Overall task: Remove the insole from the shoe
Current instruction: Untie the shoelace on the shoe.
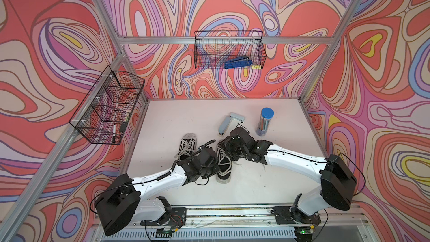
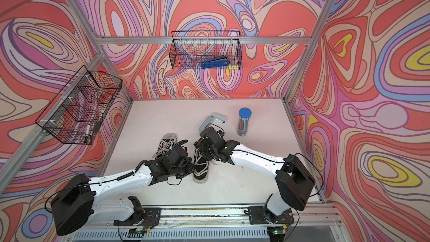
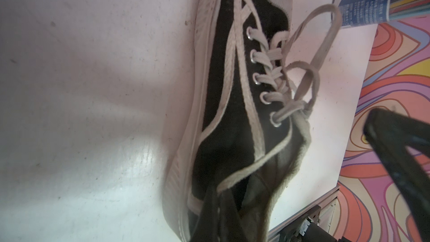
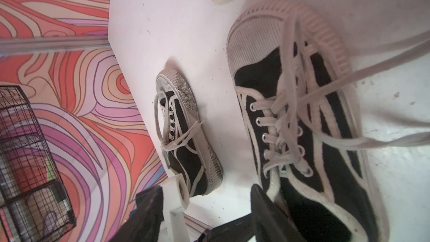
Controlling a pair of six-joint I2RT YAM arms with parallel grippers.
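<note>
1. The black canvas shoe [image 1: 223,167] with white laces is stood upright on the worktop [image 1: 176,117], directly between the two end effectors. Its toe is pointed away from the left end effector [image 3: 214,215].
2. The left end effector is seen closed on the collar wall at the shoe's heel. The collar's white edge is run down to its fingers.
3. The right end effector [image 4: 207,188] is held with its jaws standing apart, just above the shoe's opening. One finger [image 4: 267,206] is placed just beside the collar's white edge.
4. The insole cannot be told apart. The shoe's inside is shown only as a dark hollow beneath the right end effector.
5. A second shoe [image 4: 183,136] of the same kind is seen beyond and to the left of the left end effector, near the gripped shoe but apart from it.
</note>
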